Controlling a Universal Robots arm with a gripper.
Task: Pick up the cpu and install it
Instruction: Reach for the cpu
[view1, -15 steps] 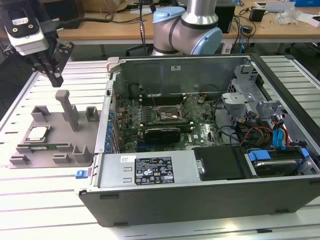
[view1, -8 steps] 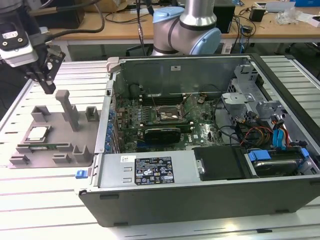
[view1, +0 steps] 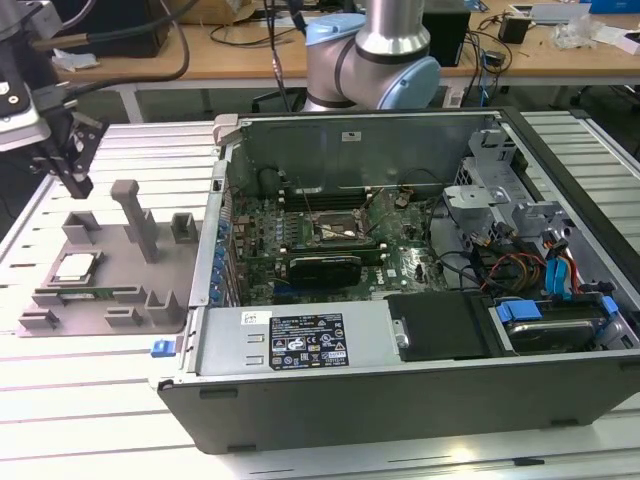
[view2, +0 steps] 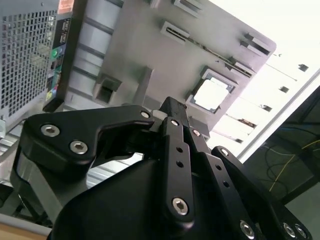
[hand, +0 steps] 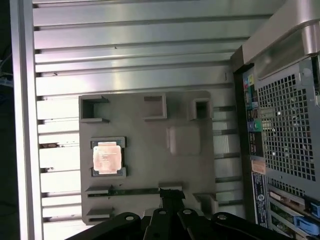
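Observation:
The cpu (view1: 76, 267) is a small silver-topped square chip lying flat in a pocket of the grey fixture tray (view1: 125, 272) on the exterior view's left. It shows in both wrist views, in the second (view2: 212, 93) and in the first (hand: 107, 157). My gripper (view1: 78, 184) hangs above the tray's far left corner, apart from the chip. Its black fingers (hand: 171, 192) stand together, shut, with nothing between them. The motherboard's dark square socket frame (view1: 338, 232) lies in the middle of the open computer case (view1: 420, 390).
A tall grey post (view1: 135, 215) and several raised blocks stand on the tray (hand: 150, 165) between the chip and the case wall (view1: 225, 180). The ribbed metal tabletop (view1: 80, 400) spreads around. The arm's base (view1: 375, 60) stands behind the case.

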